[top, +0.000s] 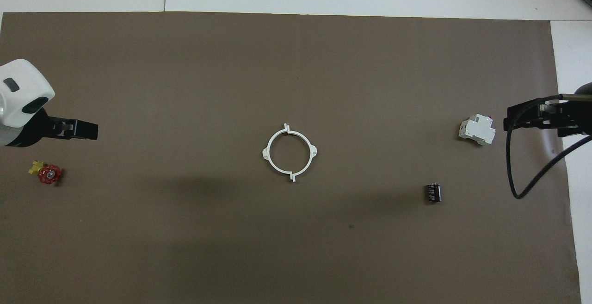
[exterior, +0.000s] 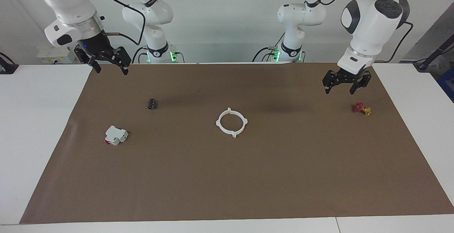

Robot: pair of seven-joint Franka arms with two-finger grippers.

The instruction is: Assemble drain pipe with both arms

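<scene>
The drain pipe (exterior: 230,131) (top: 265,153) lies flat in the middle of the brown mat as one closed white ring with four outward tabs. Nothing touches it. My left gripper (exterior: 339,90) (top: 90,130) hangs open and empty over the mat toward the left arm's end, well clear of the ring. Over the mat's edge at the right arm's end, my right gripper (exterior: 111,70) (top: 511,121) is raised, open and empty. That arm waits.
A small red and yellow part (exterior: 361,109) (top: 46,173) lies on the mat near the left gripper. A black cylinder (exterior: 152,104) (top: 433,193) and a white block with a red mark (exterior: 116,135) (top: 477,131) lie toward the right arm's end.
</scene>
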